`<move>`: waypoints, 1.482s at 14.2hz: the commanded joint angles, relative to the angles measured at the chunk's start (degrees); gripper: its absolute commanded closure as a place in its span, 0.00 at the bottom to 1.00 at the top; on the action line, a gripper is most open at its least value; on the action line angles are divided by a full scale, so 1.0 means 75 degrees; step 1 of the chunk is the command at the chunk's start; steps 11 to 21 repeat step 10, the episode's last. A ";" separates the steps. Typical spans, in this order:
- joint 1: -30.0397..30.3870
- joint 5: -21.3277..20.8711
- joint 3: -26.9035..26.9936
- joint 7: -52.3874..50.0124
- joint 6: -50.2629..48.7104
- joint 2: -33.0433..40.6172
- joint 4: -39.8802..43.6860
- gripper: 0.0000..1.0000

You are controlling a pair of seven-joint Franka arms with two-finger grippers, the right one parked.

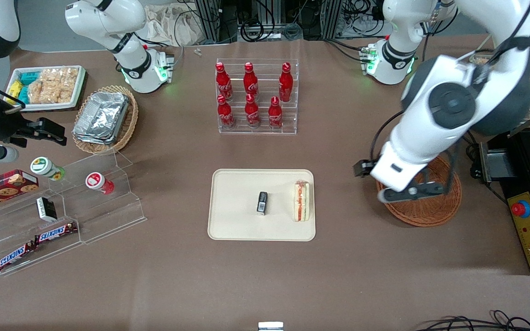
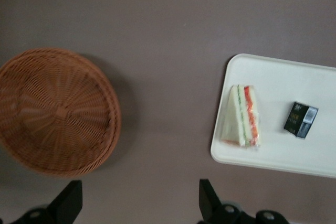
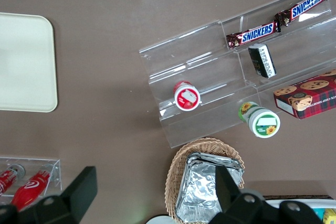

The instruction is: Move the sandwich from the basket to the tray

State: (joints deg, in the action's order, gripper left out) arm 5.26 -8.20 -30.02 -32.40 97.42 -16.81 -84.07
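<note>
The sandwich [image 1: 301,201] lies on the cream tray [image 1: 237,225], at the tray's end nearest the working arm; it also shows in the left wrist view [image 2: 242,116] on the tray [image 2: 294,156]. The round reddish-brown basket [image 1: 430,212] is empty, as the left wrist view [image 2: 52,111] shows. My left gripper [image 1: 410,193] hangs above the basket's edge that faces the tray. It is open and empty, and its two dark fingertips [image 2: 71,203] stand wide apart over bare table between basket and tray.
A small black packet [image 1: 262,203] lies mid-tray beside the sandwich. A clear rack of red bottles [image 1: 256,96] stands farther from the camera than the tray. A clear snack stand [image 1: 62,207] and a tan foil-filled basket [image 1: 104,118] lie toward the parked arm's end. A yellow control box [image 1: 529,230] stands beside the basket.
</note>
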 commanded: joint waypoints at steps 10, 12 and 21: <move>-0.0618 0.1328 0.2808 0.2667 -0.1750 0.1983 -0.0169 0.00; -0.0618 0.1328 0.2808 0.2667 -0.1750 0.1983 -0.0169 0.00; -0.0618 0.1328 0.2808 0.2667 -0.1750 0.1983 -0.0169 0.00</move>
